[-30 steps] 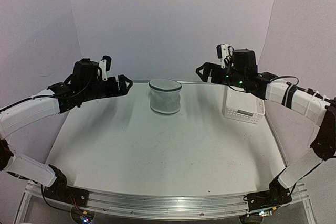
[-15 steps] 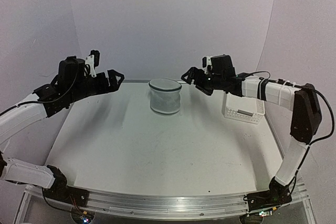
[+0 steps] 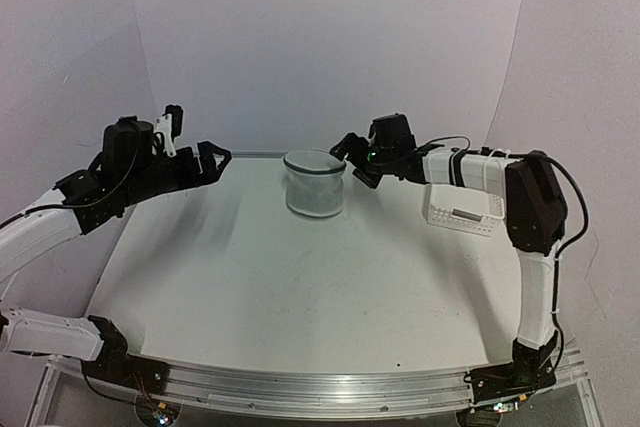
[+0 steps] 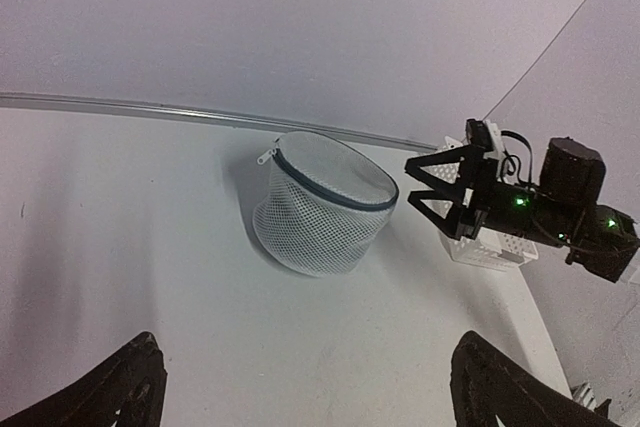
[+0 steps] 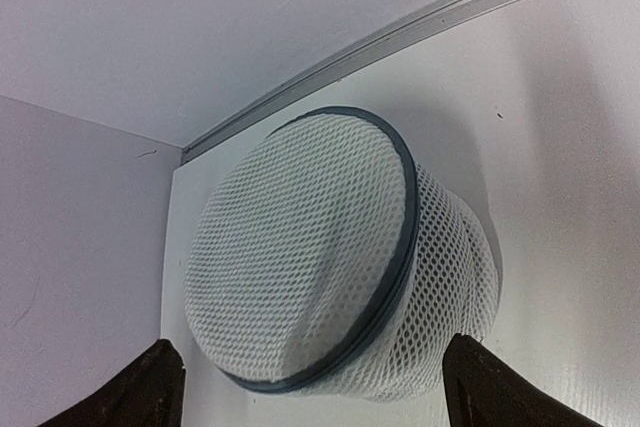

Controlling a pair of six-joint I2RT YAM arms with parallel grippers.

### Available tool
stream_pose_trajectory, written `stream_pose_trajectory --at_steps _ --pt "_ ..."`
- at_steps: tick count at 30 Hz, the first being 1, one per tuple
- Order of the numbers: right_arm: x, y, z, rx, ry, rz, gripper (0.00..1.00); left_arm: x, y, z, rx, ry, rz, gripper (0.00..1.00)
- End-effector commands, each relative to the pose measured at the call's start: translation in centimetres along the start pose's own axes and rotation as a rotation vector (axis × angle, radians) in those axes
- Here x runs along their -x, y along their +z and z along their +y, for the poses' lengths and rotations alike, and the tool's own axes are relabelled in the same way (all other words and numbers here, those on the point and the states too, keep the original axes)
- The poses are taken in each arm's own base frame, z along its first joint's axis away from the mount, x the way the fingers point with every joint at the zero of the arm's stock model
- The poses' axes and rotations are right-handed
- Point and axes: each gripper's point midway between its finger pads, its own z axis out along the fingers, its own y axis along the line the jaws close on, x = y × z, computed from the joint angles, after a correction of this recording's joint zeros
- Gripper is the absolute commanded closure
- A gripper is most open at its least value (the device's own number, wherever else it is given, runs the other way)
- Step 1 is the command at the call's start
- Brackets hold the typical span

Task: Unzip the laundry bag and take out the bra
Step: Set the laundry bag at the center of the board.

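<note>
ok so: left pincer (image 3: 217, 159) up off white desk (image 3: 300, 287) on left side, jaws spread wide, nothing between them, well apart from bag. Centre, toward far edge: small round white mesh laundry bag with dark rim (image 3: 315, 184), standing upright on desk, lid on, tiny white zipper pull (image 4: 268, 155) poking out at rim. right pincer (image 3: 351, 159) just beside bag's upper right edge, spread too, holding nothing. Far right: white slotted plastic basket (image 3: 463, 209) on desk.
</note>
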Motion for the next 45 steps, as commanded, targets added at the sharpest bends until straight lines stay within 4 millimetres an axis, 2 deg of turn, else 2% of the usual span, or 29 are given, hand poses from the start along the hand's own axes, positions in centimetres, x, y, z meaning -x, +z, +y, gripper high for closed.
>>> stream_pose_trajectory --at_steps 1,6,11,16,20,24,34,39,45 --pt "1.8 1.4 1.6 0.047 0.058 -0.061 0.11 0.1 -0.4 -0.6 -0.041 -0.048 -0.003 0.00" --pt "1.6 3.0 0.8 0.038 0.091 -0.054 0.17 -1.1 0.4 -0.6 -0.054 -0.084 0.039 0.00" --pt "0.8 3.7 0.8 0.072 0.116 -0.028 0.29 -2.4 1.1 -1.0 -0.088 -0.133 0.079 0.01" --pt "0.2 2.9 1.3 0.110 0.123 -0.020 0.53 -3.9 2.0 -1.4 -0.136 -0.186 0.114 0.01" --pt "-0.4 1.6 1.9 0.130 0.122 -0.023 0.73 -5.2 2.8 -2.1 -0.186 -0.236 0.155 0.02" --pt "-1.5 0.5 2.7 0.149 0.115 -0.012 0.99 -6.4 3.5 -2.8 -0.247 -0.295 0.195 0.02" --pt "-6.4 -2.9 6.3 0.207 0.113 -0.015 1.00 -9.8 5.4 -3.3 -0.312 -0.439 0.281 0.03" --pt "-8.1 -4.9 7.6 0.236 0.128 -0.045 1.00 -11.2 5.7 -3.3 -0.328 -0.524 0.314 0.03" --pt "-9.0 -6.3 8.4 0.258 0.141 -0.081 1.00 -13.7 5.8 -3.1 -0.360 -0.651 0.369 0.06"
